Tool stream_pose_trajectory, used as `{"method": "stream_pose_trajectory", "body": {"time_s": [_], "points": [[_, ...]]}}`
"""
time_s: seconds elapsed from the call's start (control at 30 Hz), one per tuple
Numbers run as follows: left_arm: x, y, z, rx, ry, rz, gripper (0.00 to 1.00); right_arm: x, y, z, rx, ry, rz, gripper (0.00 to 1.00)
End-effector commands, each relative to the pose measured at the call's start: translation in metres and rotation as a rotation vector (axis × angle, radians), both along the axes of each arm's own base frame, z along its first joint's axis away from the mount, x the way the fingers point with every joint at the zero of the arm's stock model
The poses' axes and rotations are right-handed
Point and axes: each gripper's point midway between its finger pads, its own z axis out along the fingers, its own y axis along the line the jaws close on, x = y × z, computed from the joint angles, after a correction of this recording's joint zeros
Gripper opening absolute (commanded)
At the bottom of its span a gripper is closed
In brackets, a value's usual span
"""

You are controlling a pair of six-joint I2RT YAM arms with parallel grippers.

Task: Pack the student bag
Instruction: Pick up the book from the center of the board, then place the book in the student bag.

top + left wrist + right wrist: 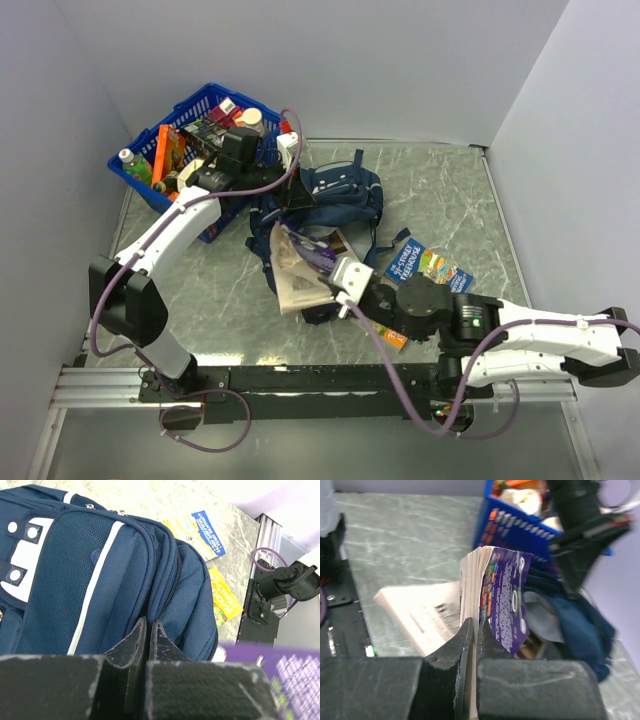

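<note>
The student bag (335,195) lies in the middle of the worktop (440,190), dark blue, with its top open. In the left wrist view, the student bag (95,575) fills most of the picture, with white stripes and small white patches on its front.

The left jaws are at the bag's edge on the basket side. They are fully closed. They pinch a fold of the bag's blue cloth right beside a zip.

The right jaws are on the near side of the bag. They are squeezed tight on a book with a purple cover (300,262). The book hangs half open over the bag's mouth, and its pale pages fan out. From the right wrist, the purple cover (504,592) stands up straight, and the bag's dark cloth (582,627) is just behind it.

A blue basket (150,150) full of small things sits beside the bag, on its far left. A blue picture book (425,265) lies flat on the worktop to the right of the bag. A yellow book (224,599) lies near it.
</note>
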Motion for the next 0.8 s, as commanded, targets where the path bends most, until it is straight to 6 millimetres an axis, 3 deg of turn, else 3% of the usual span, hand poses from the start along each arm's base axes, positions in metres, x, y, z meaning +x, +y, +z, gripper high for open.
{"method": "stream_pose_trajectory", "body": {"time_s": [0.0, 0.1, 0.4, 0.5, 0.77], "points": [[0.029, 0.008, 0.021, 0.001, -0.144, 0.076, 0.01, 0.01, -0.032, 0.059, 0.125, -0.063, -0.085, 0.0], [0.028, 0.008, 0.023, -0.004, -0.14, 0.071, 0.01, 0.012, -0.041, 0.058, 0.143, -0.066, -0.105, 0.0], [0.023, 0.005, 0.036, -0.035, -0.14, 0.056, 0.01, 0.027, -0.045, -0.001, 0.077, -0.062, -0.185, 0.0], [0.02, 0.005, 0.041, -0.045, -0.143, 0.052, 0.01, 0.038, -0.048, -0.006, 0.097, -0.056, -0.2, 0.0], [0.012, 0.0, 0.058, -0.065, -0.164, 0.03, 0.01, 0.06, -0.048, -0.082, -0.036, 0.036, -0.237, 0.0]]}}
